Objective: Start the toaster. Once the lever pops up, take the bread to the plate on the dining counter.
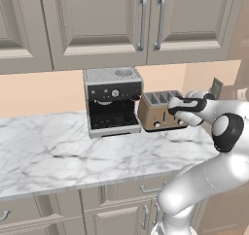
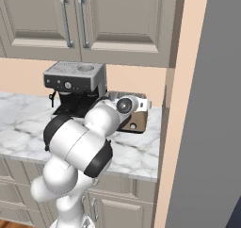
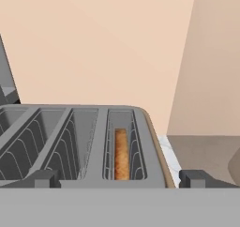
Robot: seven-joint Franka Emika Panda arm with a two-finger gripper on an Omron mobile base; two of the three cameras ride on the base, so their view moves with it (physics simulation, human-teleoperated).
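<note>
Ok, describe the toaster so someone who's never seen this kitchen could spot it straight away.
Look at the marble worktop under the beige wall cabinets. At its right end, next to the black-and-silver coffee machine, stands the toaster. It is the smaller, bronze-brown box with a silver slotted top, and a slice of bread sits down in one slot.

White marble worktop (image 1: 44, 151); coffee machine (image 1: 113, 102) beside toaster (image 1: 158, 113) on it.
</note>
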